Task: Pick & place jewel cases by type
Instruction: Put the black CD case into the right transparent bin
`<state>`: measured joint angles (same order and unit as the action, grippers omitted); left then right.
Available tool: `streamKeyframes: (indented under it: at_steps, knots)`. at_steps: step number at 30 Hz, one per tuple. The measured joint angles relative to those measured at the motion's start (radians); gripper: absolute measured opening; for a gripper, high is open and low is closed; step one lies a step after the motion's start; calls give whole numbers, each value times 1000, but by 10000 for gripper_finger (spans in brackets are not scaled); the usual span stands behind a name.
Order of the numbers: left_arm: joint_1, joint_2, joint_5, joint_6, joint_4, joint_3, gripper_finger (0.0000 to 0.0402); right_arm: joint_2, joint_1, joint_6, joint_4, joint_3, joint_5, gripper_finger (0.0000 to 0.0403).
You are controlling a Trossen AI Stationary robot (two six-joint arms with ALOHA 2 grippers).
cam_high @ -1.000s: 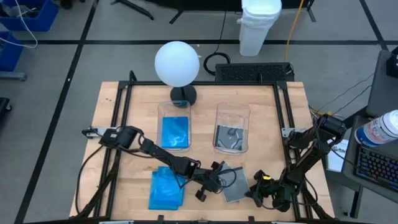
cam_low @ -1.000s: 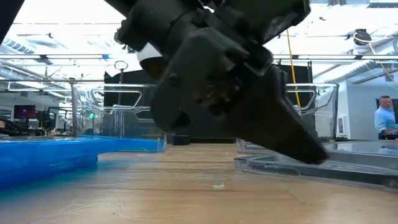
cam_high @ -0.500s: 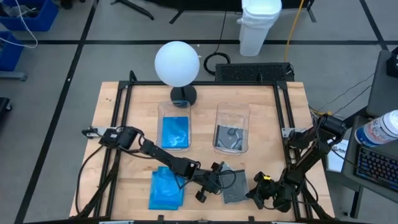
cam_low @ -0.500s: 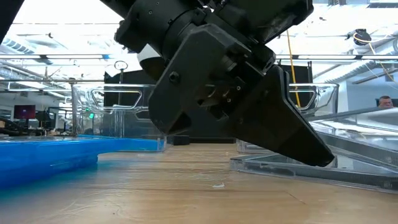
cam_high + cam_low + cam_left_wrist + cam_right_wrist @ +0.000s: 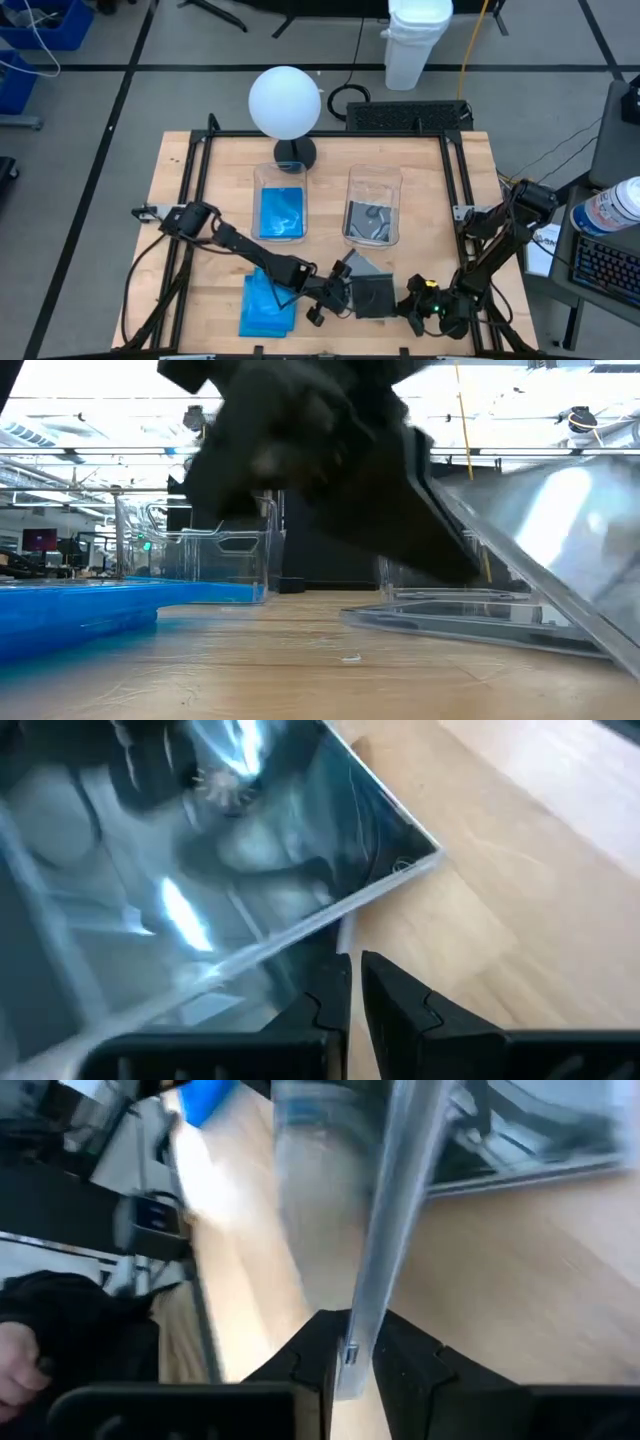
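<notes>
The clear, grey flat plastic jewel case (image 5: pixel 377 294), lying flat on the table a second ago, is now tilted up off the wood, clamped at one edge by the right gripper (image 5: pixel 408 305), which has newly closed.

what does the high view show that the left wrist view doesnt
Only the high view: the two clear tubs, one holding blue cases and one holding grey ones, the stack of blue jewel cases on the table, the white globe lamp, and the right claw at the grey cases' other side.

Only the left wrist view: the left claw shut on nothing, near the edge of a clear jewel case, up close.

Both: that clear case, tilted, and the wooden tabletop.
</notes>
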<state>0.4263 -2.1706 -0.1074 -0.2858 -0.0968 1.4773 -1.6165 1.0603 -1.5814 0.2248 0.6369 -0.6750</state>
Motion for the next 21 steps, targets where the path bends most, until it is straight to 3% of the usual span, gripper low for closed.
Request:
streamKeyframes:
  at_steps: [8, 14, 21]
  knots:
    - [66, 40, -33, 17, -104, 1, 37, 63, -3, 128, 32, 0, -39, 25]
    - [113, 41, -34, 66, -186, 2, 37, 73, -36, 243, 112, 2, -49, 31]
    - [153, 42, -34, 106, -261, 2, 37, 113, -95, 394, 174, 2, -3, 25]
